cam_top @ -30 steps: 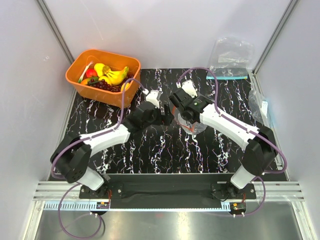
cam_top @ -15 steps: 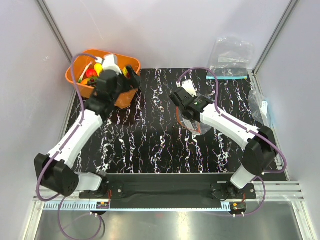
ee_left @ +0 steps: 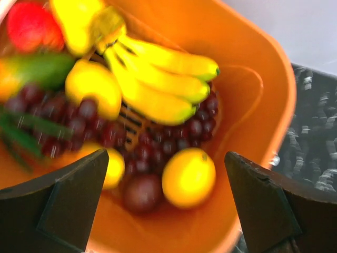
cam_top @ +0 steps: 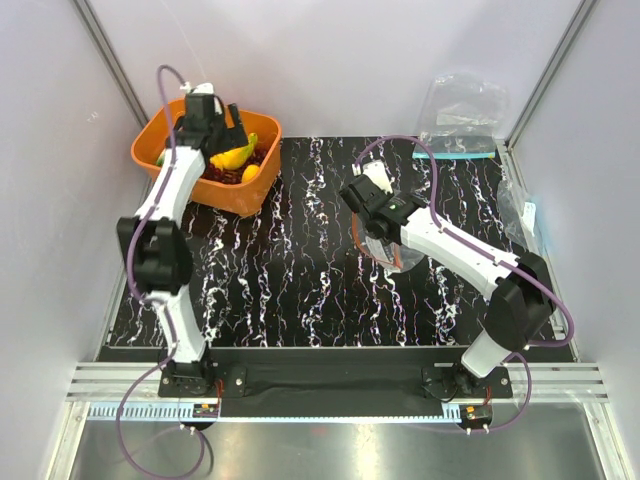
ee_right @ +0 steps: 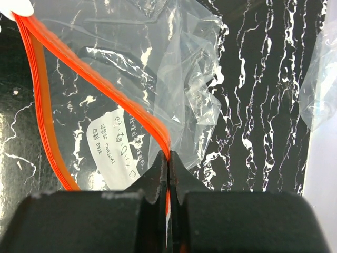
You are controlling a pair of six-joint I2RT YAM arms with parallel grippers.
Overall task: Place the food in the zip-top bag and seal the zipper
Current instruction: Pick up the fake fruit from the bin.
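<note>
Orange basket far left, teal-strip bags far right, marbled mat.

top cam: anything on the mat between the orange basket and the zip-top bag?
Nothing. In the top view, only the bare black marbled mat lies between the orange basket and the zip-top bag.

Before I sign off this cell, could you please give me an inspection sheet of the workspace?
Surface: black marbled mat.
Job's things: banana bunch, grape cluster and lemon in the orange basket; zip-top bag mid-mat, zipper open.
Clutter: spare clear bags, far right.
Grippers: left pincer open over the basket; right pincer shut on the zipper.
Cables: purple cables looping off both arms.
Surroundings: white walls, metal rail nearside.
</note>
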